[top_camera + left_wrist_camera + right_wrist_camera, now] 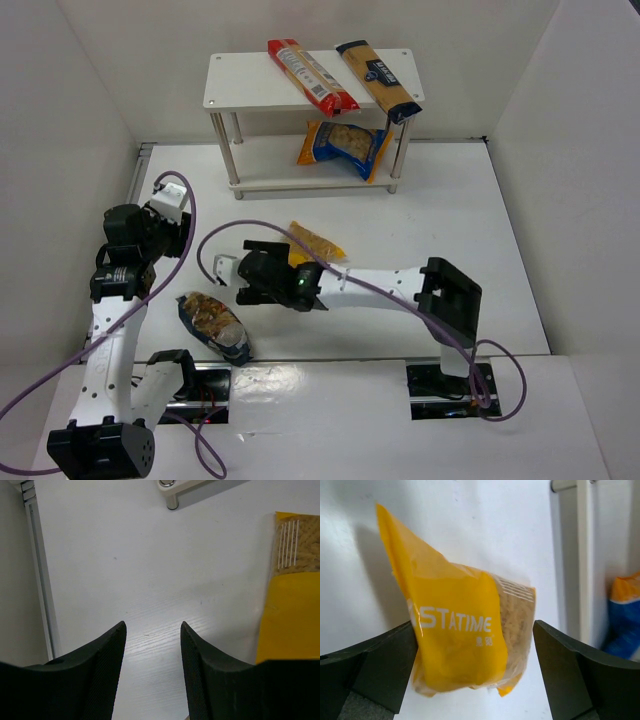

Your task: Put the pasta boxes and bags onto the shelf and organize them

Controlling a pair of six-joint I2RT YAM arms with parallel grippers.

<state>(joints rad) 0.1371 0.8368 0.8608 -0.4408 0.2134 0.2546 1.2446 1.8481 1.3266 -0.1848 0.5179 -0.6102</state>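
The white shelf stands at the back. A long red pack and a long yellow-navy pack lie on its top board. A blue-yellow bag lies on the lower board. A yellow bag lies on the table. My right gripper is open above it. In the right wrist view the bag lies beyond the left finger and stands apart from the right one. A dark clear bag lies near the left arm. My left gripper is open and empty above the table.
White walls close in the table on the left, back and right. A shelf foot shows at the top of the left wrist view, and the yellow bag at its right edge. A shelf post and the blue-yellow bag show in the right wrist view.
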